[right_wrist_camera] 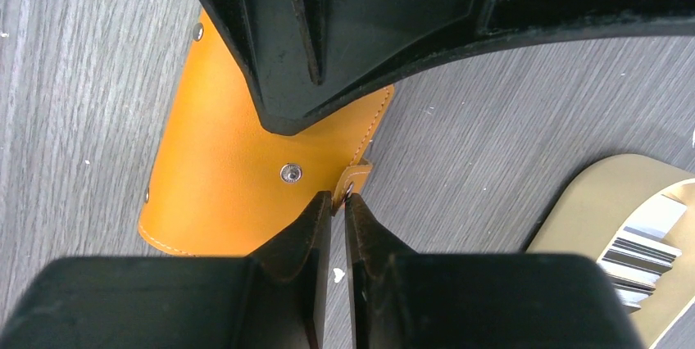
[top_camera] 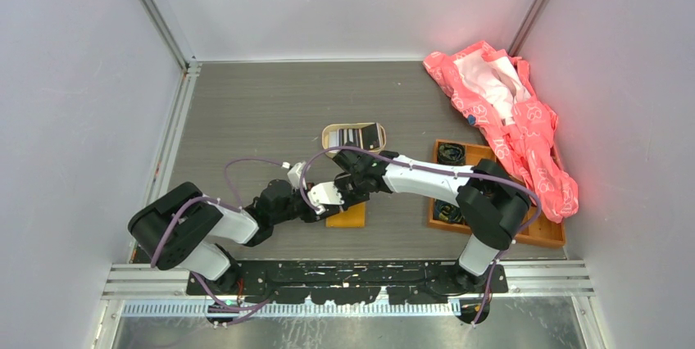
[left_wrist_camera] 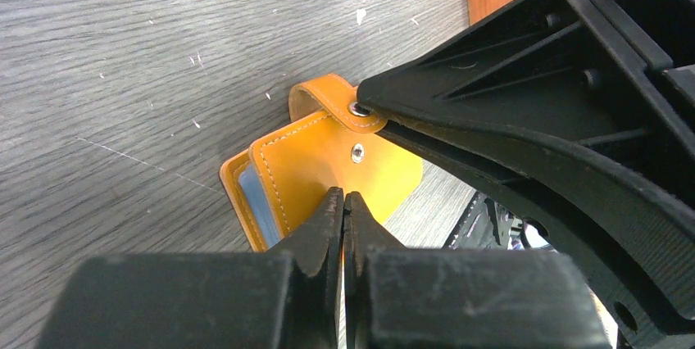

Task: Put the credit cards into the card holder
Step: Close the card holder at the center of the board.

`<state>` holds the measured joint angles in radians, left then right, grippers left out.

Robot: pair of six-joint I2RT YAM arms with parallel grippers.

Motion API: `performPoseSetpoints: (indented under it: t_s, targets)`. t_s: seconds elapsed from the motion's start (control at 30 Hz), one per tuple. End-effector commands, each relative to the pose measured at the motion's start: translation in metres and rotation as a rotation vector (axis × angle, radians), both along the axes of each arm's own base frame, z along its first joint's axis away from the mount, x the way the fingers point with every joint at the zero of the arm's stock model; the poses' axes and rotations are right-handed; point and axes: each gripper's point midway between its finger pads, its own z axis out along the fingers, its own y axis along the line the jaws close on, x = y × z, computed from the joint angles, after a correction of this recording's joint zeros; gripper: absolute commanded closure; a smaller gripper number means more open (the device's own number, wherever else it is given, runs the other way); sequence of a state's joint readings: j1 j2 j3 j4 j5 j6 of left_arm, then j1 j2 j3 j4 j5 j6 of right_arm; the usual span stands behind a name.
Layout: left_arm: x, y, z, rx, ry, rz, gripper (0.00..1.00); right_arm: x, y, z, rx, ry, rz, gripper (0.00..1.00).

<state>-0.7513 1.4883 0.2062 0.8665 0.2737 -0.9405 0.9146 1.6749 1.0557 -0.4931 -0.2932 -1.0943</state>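
Grey wood-grain bench (top_camera: 246, 120), scuffed with pale flecks, boxed in by plain white walls. Task piece, the card holder (top_camera: 351, 218), lies flat mid-bench toward the near edge, just nearer than the oval tin (top_camera: 332, 131) that carries the striped cards (top_camera: 361, 136). Both arms meet over the holder.

Left claw (left_wrist_camera: 342, 203): pressed together with nothing between the fingers, tips bearing on the holder's front face. Right claw (right_wrist_camera: 338, 201): nearly closed, appears to pinch the end of the snap tab (right_wrist_camera: 356, 175), beside the round stud (right_wrist_camera: 290, 173).

Step, as I judge it: free the tab and open the flap. To do it well, the left tips should pin the body to the bench, clear of the fold. The right should peel the tab up and back along its own length, slowly and without twist, or the thin strap may slip out.

Materials: smooth orange leather, pale stitching, rounded corners, bright metal studs, blue lining (left_wrist_camera: 256, 201) showing at the open side. Tin matt beige, thin-walled. Cards look stiff and the wallet pliant.
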Motion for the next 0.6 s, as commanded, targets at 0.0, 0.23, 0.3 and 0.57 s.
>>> performPoseSetpoints:
  t_s: [0.0, 0.23, 0.3, 0.57]
  targets:
    - [-0.007, 0.006, -0.017, 0.048, 0.04, -0.006, 1.0, 0.003, 0.01, 0.021, 0.061, -0.03, -0.006, 0.82]
    - [-0.007, 0.006, -0.017, 0.047, 0.042, -0.007, 1.0, 0.001, 0.011, 0.029, 0.074, -0.025, -0.001, 0.82]
    - [-0.007, 0.006, -0.017, 0.046, 0.042, -0.006, 1.0, 0.001, 0.011, 0.029, 0.074, -0.024, 0.001, 0.81]
    - [-0.007, 0.006, -0.018, 0.047, 0.044, -0.008, 1.0, 0.001, 0.012, 0.033, 0.082, -0.025, -0.006, 0.79]
